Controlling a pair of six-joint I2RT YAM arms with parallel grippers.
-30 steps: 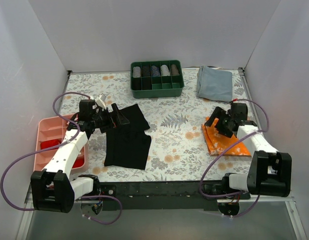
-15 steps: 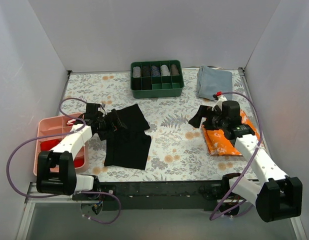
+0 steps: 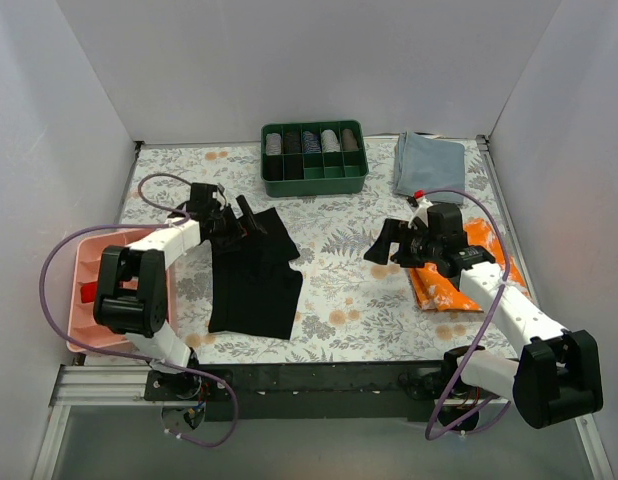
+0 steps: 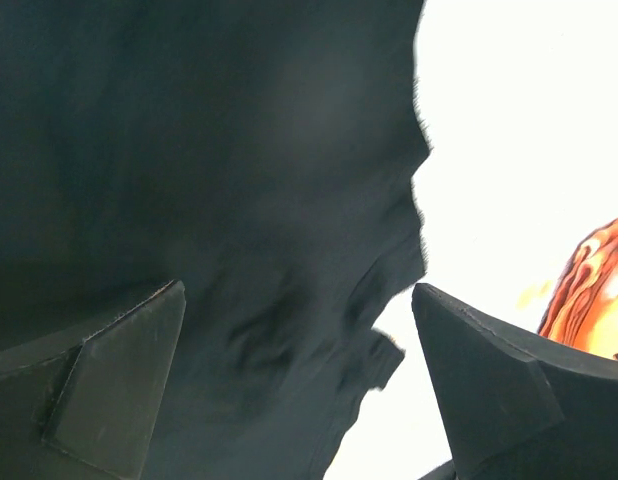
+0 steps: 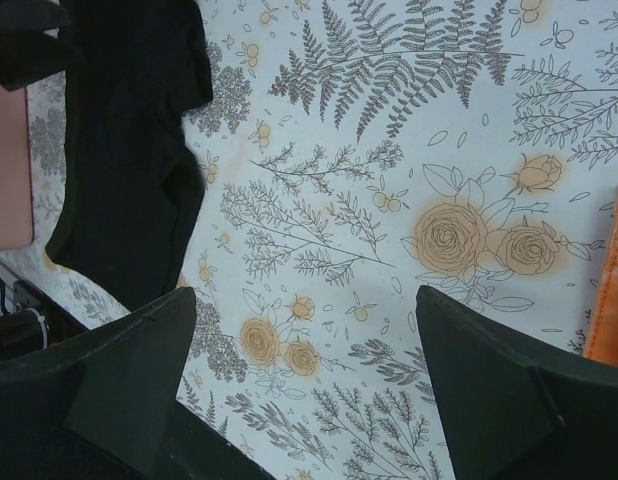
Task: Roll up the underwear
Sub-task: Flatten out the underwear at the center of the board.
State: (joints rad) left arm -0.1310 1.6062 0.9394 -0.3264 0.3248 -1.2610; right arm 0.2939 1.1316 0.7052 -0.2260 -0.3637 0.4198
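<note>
The underwear (image 3: 254, 275) lies flat on the flowered tabletop (image 3: 339, 270), in front of the green tray (image 3: 314, 187) and a little to its left, well apart from it. It is spread out, not rolled. One short leg angles up toward the tray and the rest of the fabric reaches toward the near edge.

The left gripper (image 3: 237, 224) is low over the edge of the underwear nearest the tray. Its fingers (image 4: 109, 390) are spread wide, with nothing clamped between them. In the left wrist view black fabric (image 4: 209, 180) fills most of the space ahead of them. Whether they touch it cannot be told.

The right gripper (image 3: 382, 243) is in front of the tray and to its right, over bare tabletop. It points toward the underwear and is apart from it. Its fingers (image 5: 489, 370) are also wide apart and hold nothing. Its wrist view shows the underwear (image 5: 119, 150) beyond a stretch of printed flowers.

An orange cloth (image 3: 437, 290) lies further right of the tray and nearer the arms, partly under the right arm. A grey-blue folded cloth (image 3: 429, 167) sits just right of the tray. A pink tray (image 3: 81, 265) is far to the green tray's left. The green tray's back row holds rolled items.
</note>
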